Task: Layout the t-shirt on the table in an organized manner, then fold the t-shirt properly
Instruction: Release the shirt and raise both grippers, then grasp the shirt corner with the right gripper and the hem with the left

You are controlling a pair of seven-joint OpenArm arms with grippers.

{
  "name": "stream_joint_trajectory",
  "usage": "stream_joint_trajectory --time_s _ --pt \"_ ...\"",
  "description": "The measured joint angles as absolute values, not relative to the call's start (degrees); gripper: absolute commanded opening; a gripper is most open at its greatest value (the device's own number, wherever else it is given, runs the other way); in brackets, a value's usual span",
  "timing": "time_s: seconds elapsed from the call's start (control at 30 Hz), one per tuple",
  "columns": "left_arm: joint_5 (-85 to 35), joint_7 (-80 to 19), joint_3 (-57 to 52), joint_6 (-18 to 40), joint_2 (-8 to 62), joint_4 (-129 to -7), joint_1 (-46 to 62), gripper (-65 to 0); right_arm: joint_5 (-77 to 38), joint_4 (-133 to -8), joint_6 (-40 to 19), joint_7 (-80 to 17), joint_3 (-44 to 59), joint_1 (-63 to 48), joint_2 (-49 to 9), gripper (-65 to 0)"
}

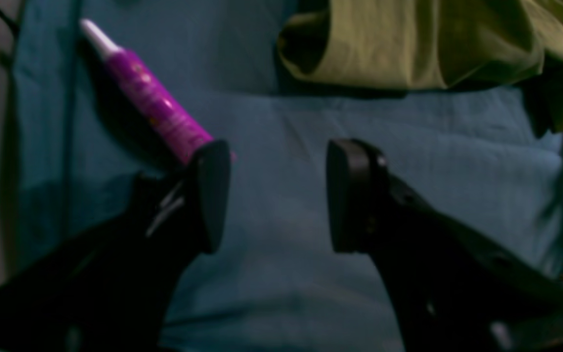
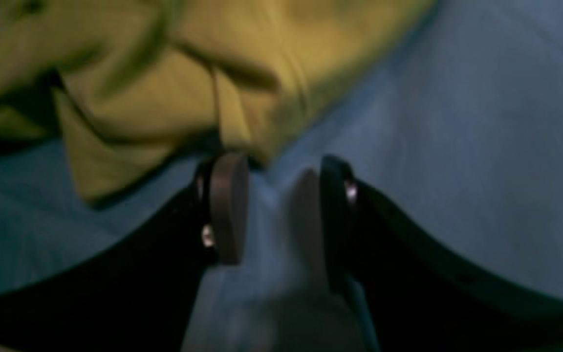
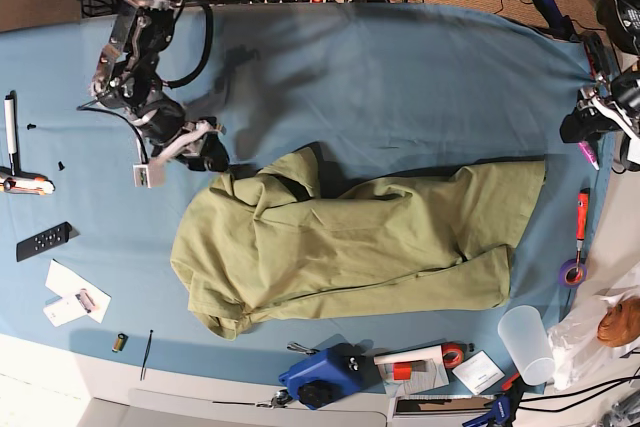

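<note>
Left wrist view: showed the left gripper [image 1: 277, 195] in the lower middle of the frame, jaws about half open, nothing between the pads but blue cloth. Showed a purple tube with a white tip [image 1: 149, 95] at upper left, slanting down until hidden behind the left pad. Showed a bunched edge of the olive t-shirt [image 1: 433, 44] across the upper right, apart from the pads. Blurred throughout.

Right wrist view: showed the right gripper [image 2: 276, 210] at centre, jaws parted with only bare blue cloth of the table [image 2: 457, 146] in the gap. Showed rumpled shirt fabric filling the upper left, its nearest fold just above the left pad; could not tell whether touching. Held nothing.

Base view: showed the shirt spread crookedly across the middle of the table, hem toward the right of the frame, collar end bunched at left centre. Showed the right arm's gripper at upper left, just beside the shirt's upper left corner. Showed the left arm's gripper at the far right edge, near an orange-handled tool [image 3: 582, 211] and well apart from the shirt's main body.
</note>
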State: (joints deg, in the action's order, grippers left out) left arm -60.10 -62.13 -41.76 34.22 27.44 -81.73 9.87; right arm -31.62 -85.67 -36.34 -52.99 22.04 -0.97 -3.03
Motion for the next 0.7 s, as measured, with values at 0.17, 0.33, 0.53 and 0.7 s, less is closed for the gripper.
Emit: stream_joint_trajectory --time_s 0.17,0.33,0.53,0.7 --pt "-60.3 -61.6 -41.8 34.2 26.7 -81.7 9.8 -34.8 -31.4 -82.2 -36.2 -50.0 18.1 1.5 -3.0 -40.1" --pt "-60.9 -61.1 -41.7 35.9 26.0 -81.7 9.8 -34.8 -26.5 -78.7 -33.4 -48.3 14.5 5.8 -3.0 -40.1" --pt "-63.7 -61.0 -41.7 38.9 24.3 -81.8 9.6 -34.8 -25.5 -77.7 -32.8 -48.2 13.8 7.2 -2.3 -65.0" --pt "-64.4 -61.0 -41.7 39.3 23.2 -81.7 8.7 -34.8 -25.5 -77.7 -32.8 -48.2 13.8 8.1 -1.9 -65.0"
